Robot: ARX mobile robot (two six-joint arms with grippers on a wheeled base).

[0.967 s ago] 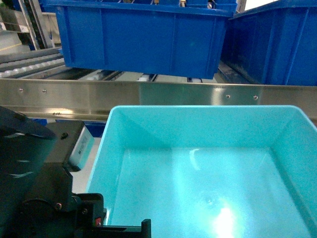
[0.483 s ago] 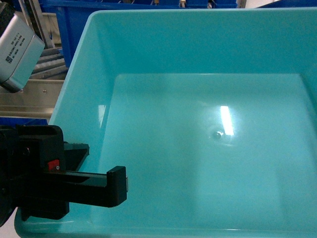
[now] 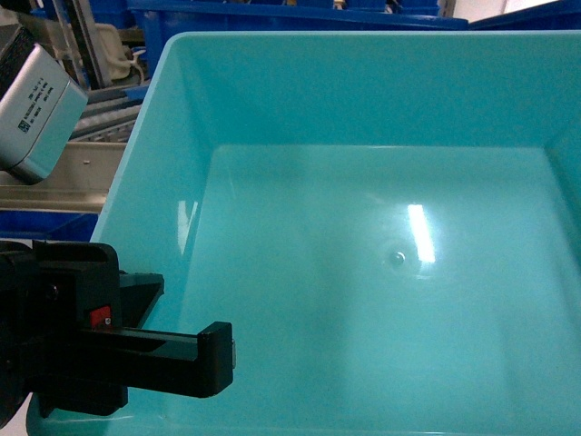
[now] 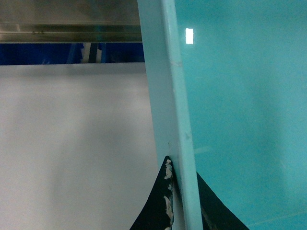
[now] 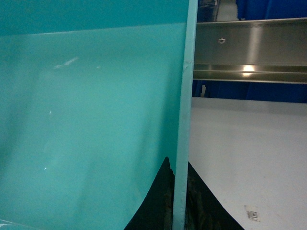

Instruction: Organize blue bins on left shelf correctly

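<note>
The turquoise bin fills almost the whole head view, empty, its glossy floor catching a ceiling light. It is held up between the two arms, off the white desk, which shows bare beneath it in both wrist views.

The left pincer is closed narrowly on the bin's left wall: in the left wrist view its dark fingers sit on either side of the pale rim, one outside and one inside. The right pincer grips the right wall in the same way, the rim running up between its two dark pads. Both are holding the bin, not merely resting against it.

The left shelf lies beyond the bin's far wall. Its steel front rail shows at the left edge of the head view and again, shiny and bolted, across the top of the right wrist view, with roller lanes just visible behind it. Royal-blue bins already stand on the shelf, seen as a dark strip above the turquoise bin's far rim.

As a judgement, the task is midway: the bin is grasped and lifted, facing the shelf, but not yet on it. What remains is carrying it forward over the rail, setting it onto a roller lane, and letting go. Which lane is free cannot be told, since the bin hides most of the shelf.
</note>
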